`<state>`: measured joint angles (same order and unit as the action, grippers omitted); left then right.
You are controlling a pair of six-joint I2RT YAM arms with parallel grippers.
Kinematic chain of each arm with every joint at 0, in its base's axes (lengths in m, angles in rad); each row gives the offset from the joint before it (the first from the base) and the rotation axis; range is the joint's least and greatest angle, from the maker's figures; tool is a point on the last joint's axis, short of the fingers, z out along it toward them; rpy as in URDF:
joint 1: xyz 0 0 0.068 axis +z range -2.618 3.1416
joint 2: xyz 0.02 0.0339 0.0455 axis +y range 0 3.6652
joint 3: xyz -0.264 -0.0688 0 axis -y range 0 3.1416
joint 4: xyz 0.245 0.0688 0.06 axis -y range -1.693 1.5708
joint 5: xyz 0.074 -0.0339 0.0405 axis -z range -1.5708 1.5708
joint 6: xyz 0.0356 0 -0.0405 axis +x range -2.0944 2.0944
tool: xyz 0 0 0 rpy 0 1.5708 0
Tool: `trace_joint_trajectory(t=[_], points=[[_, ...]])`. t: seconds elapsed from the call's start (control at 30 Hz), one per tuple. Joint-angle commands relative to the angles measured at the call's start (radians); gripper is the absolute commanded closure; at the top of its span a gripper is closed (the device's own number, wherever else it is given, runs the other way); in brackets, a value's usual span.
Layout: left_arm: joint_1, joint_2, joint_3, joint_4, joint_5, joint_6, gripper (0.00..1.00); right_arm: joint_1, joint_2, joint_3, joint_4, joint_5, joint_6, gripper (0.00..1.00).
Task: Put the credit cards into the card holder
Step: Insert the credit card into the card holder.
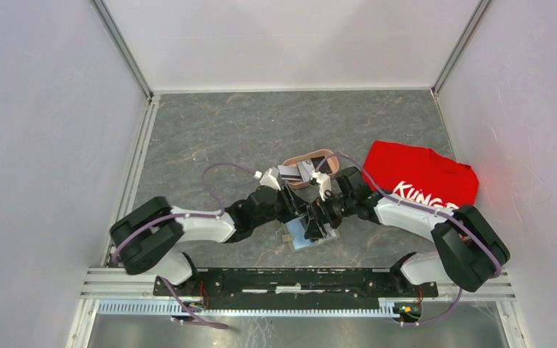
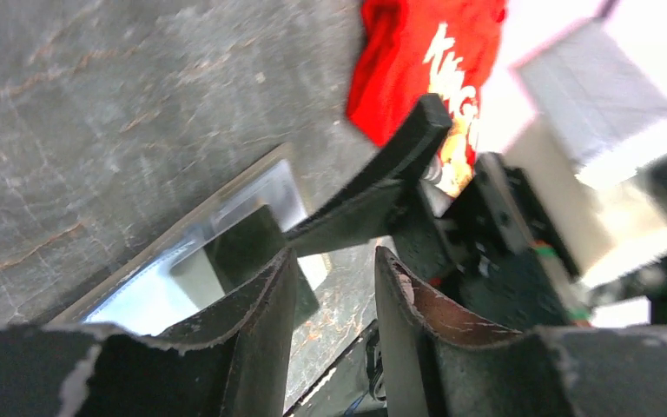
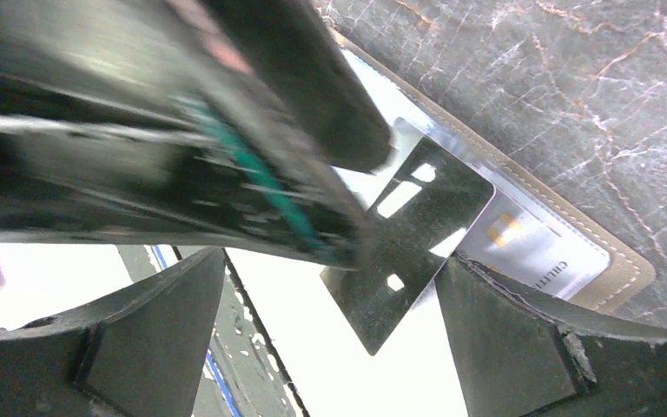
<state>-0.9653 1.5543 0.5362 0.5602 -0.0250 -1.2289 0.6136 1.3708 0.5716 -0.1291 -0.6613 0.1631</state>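
Tan card holder (image 3: 630, 269): silvery card (image 3: 530, 248) pocketed | pink tray (image 1: 319, 152): cards (image 1: 290, 172) inside

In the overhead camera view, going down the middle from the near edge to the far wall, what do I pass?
Mounting rail → open card holder → pink tray. The red cloth lies level with the tray, so it is left out.
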Motion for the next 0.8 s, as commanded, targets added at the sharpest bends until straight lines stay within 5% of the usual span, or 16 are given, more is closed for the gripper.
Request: trace_joint_trajectory(t=[0.0,0.27,0.77], points=[[-0.006,-0.168,-0.050,0.020,-0.090,0.192,0.54,0.001,-0.036,-0.012,-0.023,0.061,-0.058,0.03],[-0.006,-0.387,-0.175,-0.055,-0.174,0.254,0.52,0.021,-0.061,-0.012,-0.057,0.101,-0.129,0.03],[-0.006,-0.431,-0.281,-0.054,-0.121,0.183,0.55,0.065,-0.066,-0.002,-0.067,0.045,-0.103,0.08]])
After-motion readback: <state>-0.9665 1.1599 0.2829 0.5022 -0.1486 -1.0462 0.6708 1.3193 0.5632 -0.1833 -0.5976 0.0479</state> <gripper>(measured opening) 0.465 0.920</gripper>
